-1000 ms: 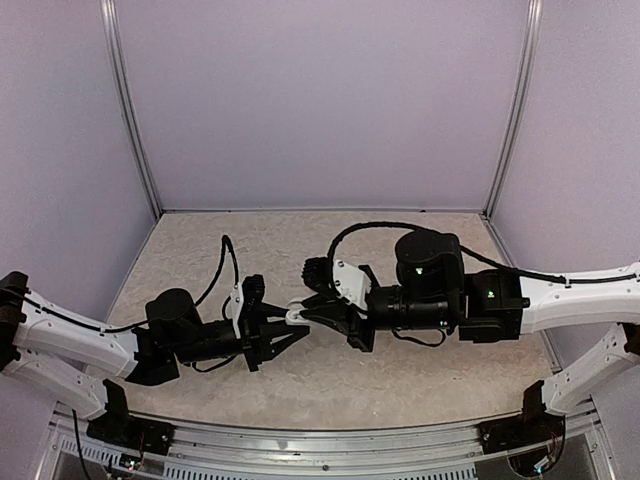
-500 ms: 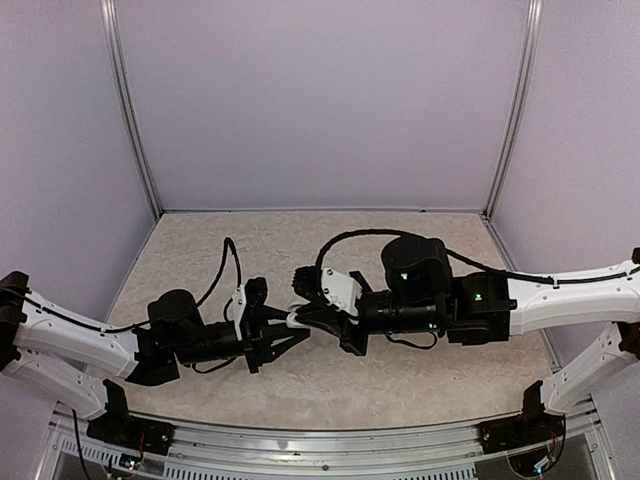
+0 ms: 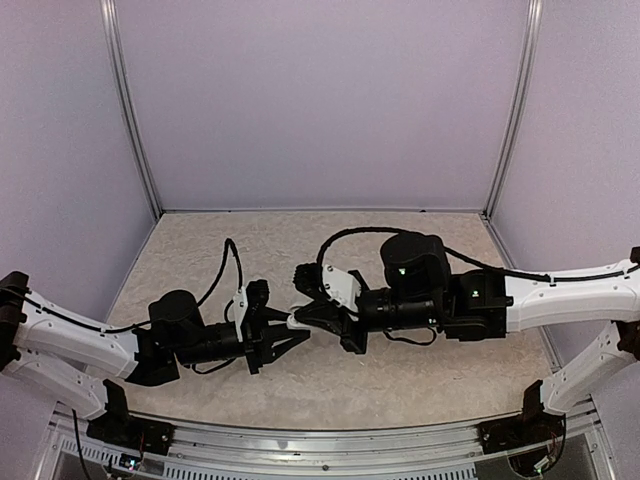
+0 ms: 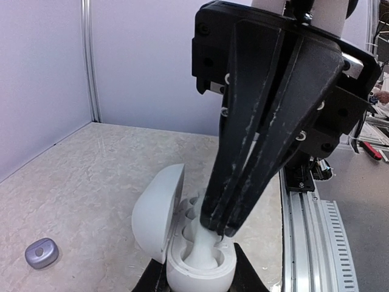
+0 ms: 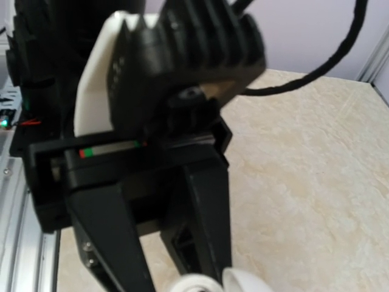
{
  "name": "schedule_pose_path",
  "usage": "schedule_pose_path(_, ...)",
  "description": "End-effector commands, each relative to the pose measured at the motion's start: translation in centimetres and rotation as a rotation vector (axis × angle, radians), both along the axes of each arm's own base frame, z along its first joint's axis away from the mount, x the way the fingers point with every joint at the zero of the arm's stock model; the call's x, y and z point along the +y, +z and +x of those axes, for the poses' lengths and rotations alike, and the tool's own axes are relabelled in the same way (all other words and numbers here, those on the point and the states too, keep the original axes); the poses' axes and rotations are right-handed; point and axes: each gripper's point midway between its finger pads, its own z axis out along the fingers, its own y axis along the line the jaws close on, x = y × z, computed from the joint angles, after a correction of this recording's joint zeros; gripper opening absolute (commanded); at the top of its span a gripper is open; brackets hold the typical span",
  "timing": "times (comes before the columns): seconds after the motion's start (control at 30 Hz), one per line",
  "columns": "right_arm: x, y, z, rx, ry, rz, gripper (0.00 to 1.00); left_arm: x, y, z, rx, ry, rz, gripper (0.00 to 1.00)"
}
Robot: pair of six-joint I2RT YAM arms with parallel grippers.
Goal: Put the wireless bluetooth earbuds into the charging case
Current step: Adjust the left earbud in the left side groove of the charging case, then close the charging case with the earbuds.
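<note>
Step in hand: seating a bud in the case, near-centre of the counter (image 4: 91, 176).

- Left tool (image 3: 288, 331) is clamped on the base of the white charging case (image 4: 203, 275), one finger on each side. The case lid (image 4: 157, 214) is hinged open, to the left in the left wrist view.
- Right tool (image 4: 220, 230) points down into the open case from above. Its fingers are nearly together, with the tips at the mouth of the near well.
- Cream-white earbud (image 4: 202, 250) sits just under those tips, partly down in that well. It looks pinched between them, but the tips hide the contact, so it may only be pressed from above.
- Right wrist view is mostly the left tool's housing, with slivers of white case at the bottom edge.
- The far well is behind the fingers, so its contents are unreadable.
- A small grey pebble-shaped case (image 4: 41, 253) lies closed on the counter, well apart on the left.

Next move, as a judgement: a short straight press along the well axis until the bud is flush, with the left tool bracing the case. Then spread the right fingers slightly and lift clear without dragging the bud out. The lid comes after that.
</note>
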Motion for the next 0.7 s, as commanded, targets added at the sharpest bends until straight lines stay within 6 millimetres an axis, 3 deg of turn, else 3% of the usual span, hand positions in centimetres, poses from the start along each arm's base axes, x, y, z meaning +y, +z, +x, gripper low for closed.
schedule_pose_path(0.0, -0.3, -1.0, -0.6, 0.038, 0.037, -0.027, 0.06, 0.0, 2.5, -0.3, -0.053, -0.011, -0.066, 0.03)
schedule_pose_path(0.17, -0.7, 1.4, -0.3, 0.003, 0.017, 0.011, 0.13, -0.2, 2.3, -0.4, -0.047, -0.018, -0.063, 0.03)
schedule_pose_path(0.37, -2.0, 5.4, -0.6, -0.040, 0.013, 0.108, 0.39, -0.3, 2.4, -0.5, -0.048, -0.024, -0.064, 0.03)
schedule_pose_path(0.53, -3.0, 5.4, 0.6, -0.011, 0.000, 0.109, 0.62, -0.5, 2.5, -0.6, -0.048, -0.035, -0.067, 0.03)
schedule_pose_path(0.67, -3.6, 4.7, 0.3, 0.044, 0.050, 0.115, 0.85, -0.5, 2.9, -0.8, -0.050, -0.046, -0.076, 0.03)
